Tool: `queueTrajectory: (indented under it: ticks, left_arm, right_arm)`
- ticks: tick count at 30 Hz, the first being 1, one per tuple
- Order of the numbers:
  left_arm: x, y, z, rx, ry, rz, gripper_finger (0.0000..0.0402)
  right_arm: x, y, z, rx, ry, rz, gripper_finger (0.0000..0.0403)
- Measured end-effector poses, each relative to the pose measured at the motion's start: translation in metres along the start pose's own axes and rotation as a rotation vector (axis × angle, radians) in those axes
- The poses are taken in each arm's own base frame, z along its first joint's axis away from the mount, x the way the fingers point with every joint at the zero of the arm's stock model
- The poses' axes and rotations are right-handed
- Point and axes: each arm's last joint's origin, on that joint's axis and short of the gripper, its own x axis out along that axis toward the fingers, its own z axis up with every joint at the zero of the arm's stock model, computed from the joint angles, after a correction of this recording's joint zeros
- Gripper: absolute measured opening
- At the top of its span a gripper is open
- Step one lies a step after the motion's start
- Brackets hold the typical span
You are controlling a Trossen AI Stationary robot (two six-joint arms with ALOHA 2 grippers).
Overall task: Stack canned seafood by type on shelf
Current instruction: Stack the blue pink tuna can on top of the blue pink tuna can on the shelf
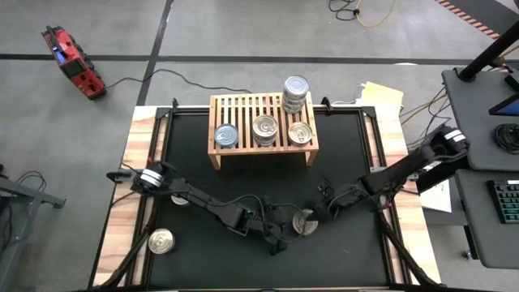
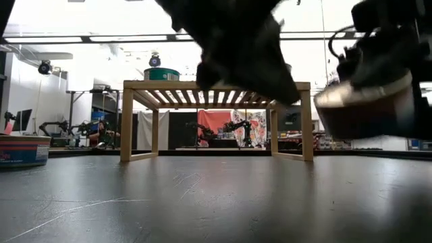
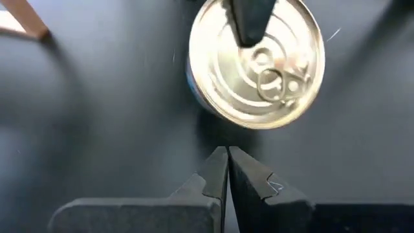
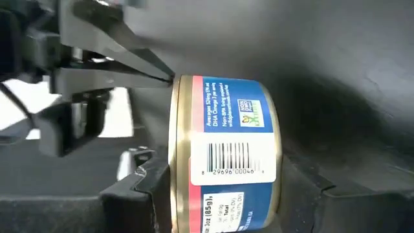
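The black worktop point(image 1: 203, 162) fills the middle of the high view, with the light-wood shelf point(image 1: 261, 104) in its upper centre. On the shelf's slatted top stand seafood tins in a row along the front: one at the left point(image 1: 226, 135), two stacked in the middle point(image 1: 265, 128) and one at the right point(image 1: 301, 132). A stack of tins point(image 1: 296, 92) rises at its upper-right corner. So well over half the tins look shelved, though whether each sits with its own type cannot be told from here.

Left to do: a silver-lidded tin point(image 1: 161, 241) lies loose at the lower left of the worktop, another is half hidden under the left arm point(image 1: 179, 199), and the blue-labelled tin point(image 4: 223, 155) sits at lower centre.

The right hand point(image 1: 310, 217) is closed around that blue-labelled tin, gripping it across its lid and bottom. The left hand point(image 3: 227, 157), just beside it at lower centre, is fully closed and holds nothing.
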Motion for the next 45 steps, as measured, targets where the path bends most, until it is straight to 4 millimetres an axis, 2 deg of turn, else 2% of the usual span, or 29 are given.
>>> queueTrajectory:
  ticks: [5,12,20,26,30,39,45]
  left_arm:
    - [-0.023,0.004,0.017,0.049,-0.032,-0.016,0.0000]
    - [-0.060,0.017,0.033,0.079,-0.093,-0.043,0.0000]
    - [-0.118,0.038,0.054,0.050,-0.214,-0.097,0.0000]
    - [-0.144,0.049,0.065,0.027,-0.286,-0.061,0.0000]
    - [-0.148,0.051,0.068,0.054,-0.300,-0.039,0.0000]
    - [-0.148,0.053,0.066,0.064,-0.299,0.007,0.0000]
    - [-0.148,0.055,0.065,0.069,-0.305,0.074,0.0000]
  right_arm:
    - [-0.020,0.016,0.007,0.007,-0.053,0.107,0.0185]
    - [-0.050,0.037,0.029,0.023,-0.192,0.210,0.0185]
    - [-0.085,0.085,0.072,-0.096,-0.270,0.195,0.0185]
    - [-0.112,0.108,0.110,-0.143,-0.332,0.224,0.0185]
    - [-0.127,0.106,0.131,-0.118,-0.373,0.246,0.0185]
    - [-0.158,0.081,0.166,0.104,-0.497,0.248,0.0185]
    - [-0.165,0.063,0.184,0.238,-0.530,0.221,0.0185]
